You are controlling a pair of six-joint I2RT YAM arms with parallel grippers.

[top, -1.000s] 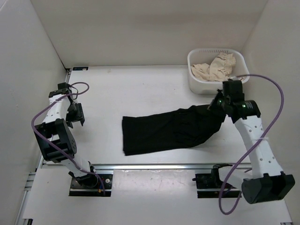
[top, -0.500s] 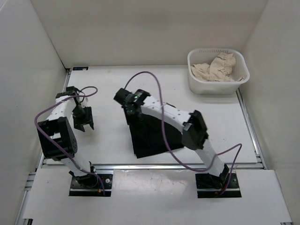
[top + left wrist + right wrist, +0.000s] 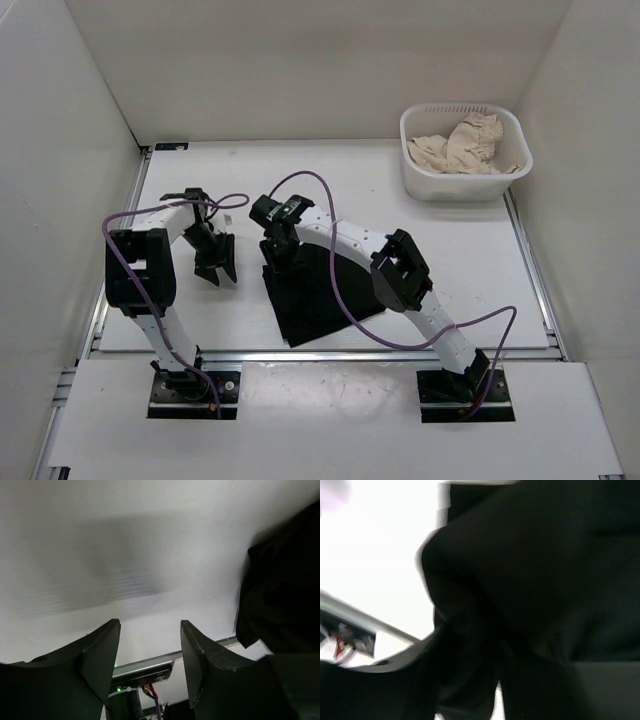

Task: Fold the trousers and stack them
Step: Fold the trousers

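The black trousers (image 3: 325, 300) lie folded into a short dark patch at the table's front middle. My right gripper (image 3: 277, 252) reaches across and sits low over their far left corner. In the right wrist view black cloth (image 3: 545, 555) fills the frame and bulges between the fingers of the right gripper (image 3: 500, 650), which stand apart. My left gripper (image 3: 215, 270) hovers open just left of the trousers, with nothing between its fingers. The left wrist view has the left gripper (image 3: 150, 625) over bare table, with the trousers' edge (image 3: 280, 590) at the right.
A white basket (image 3: 410, 125) holding a beige frilly cloth (image 3: 460, 145) stands at the back right. A metal rail (image 3: 350, 353) runs along the table's front edge. White walls close in the left, back and right sides.
My right arm swung from the right end to the left, laying the trousers' leg end over the other half. Its jaws have parted. My left gripper moved right, closer to the trousers.
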